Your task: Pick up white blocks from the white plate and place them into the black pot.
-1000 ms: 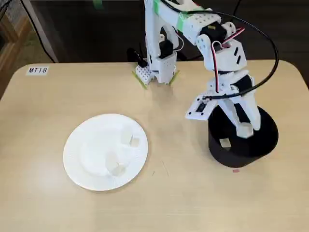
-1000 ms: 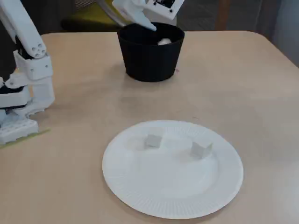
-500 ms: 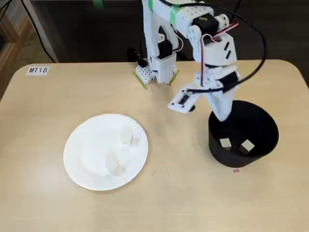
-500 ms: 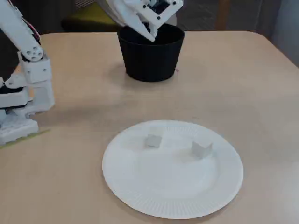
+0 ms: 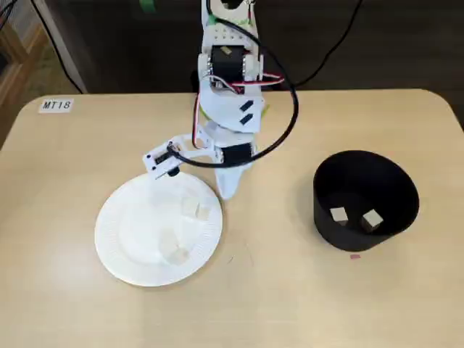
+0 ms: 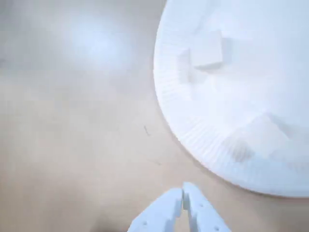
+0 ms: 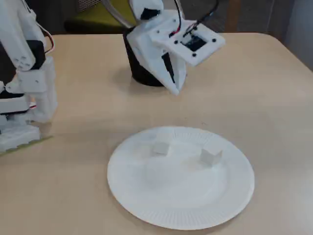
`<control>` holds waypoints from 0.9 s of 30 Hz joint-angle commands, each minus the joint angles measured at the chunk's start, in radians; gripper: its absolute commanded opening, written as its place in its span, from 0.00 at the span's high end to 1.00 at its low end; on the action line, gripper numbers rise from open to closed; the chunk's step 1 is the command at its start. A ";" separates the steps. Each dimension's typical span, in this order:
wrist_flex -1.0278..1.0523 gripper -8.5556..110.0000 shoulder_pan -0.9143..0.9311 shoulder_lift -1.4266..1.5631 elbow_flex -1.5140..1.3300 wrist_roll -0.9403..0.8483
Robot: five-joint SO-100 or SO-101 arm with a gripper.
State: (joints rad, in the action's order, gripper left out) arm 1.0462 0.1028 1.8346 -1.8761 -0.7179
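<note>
Two white blocks (image 5: 355, 217) are lying inside the black pot (image 5: 323, 212), while others are waiting on the white plate (image 5: 114, 235). The empty pincer (image 5: 226, 191), tips pressed together, is hanging just beside the plate's rim; next it likely must spread over a block.

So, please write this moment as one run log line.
gripper: shut, empty, above table near plate rim | white plate: two white blocks | black pot: two blocks inside | phase: before next pick
</note>
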 commanded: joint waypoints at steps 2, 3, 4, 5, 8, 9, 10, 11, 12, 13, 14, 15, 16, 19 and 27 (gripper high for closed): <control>-0.051 0.95 0.057 -0.038 0.051 -0.135; -0.051 0.95 0.067 -0.057 0.063 -0.153; -0.051 0.95 0.077 -0.077 0.077 -0.170; -0.052 0.95 0.084 -0.097 0.091 -0.186; -0.064 0.91 0.109 -0.172 0.126 -0.215; -0.074 0.83 0.118 -0.189 0.126 -0.233; -0.081 0.76 0.129 -0.202 0.127 -0.245; -0.089 0.73 0.141 -0.210 0.129 -0.249; -0.094 0.73 0.152 -0.215 0.129 -0.255; -0.098 0.72 0.164 -0.215 0.129 -0.261; -0.104 0.71 0.176 -0.215 0.129 -0.268; -0.110 0.70 0.187 -0.216 0.129 -0.275; -0.115 0.69 0.198 -0.219 0.132 -0.278; -0.115 0.69 0.230 -0.230 0.138 -0.287; -0.115 0.73 0.238 -0.305 0.190 -0.324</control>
State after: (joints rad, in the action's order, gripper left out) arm 0.9403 0.3421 1.5355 -1.7426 -1.0339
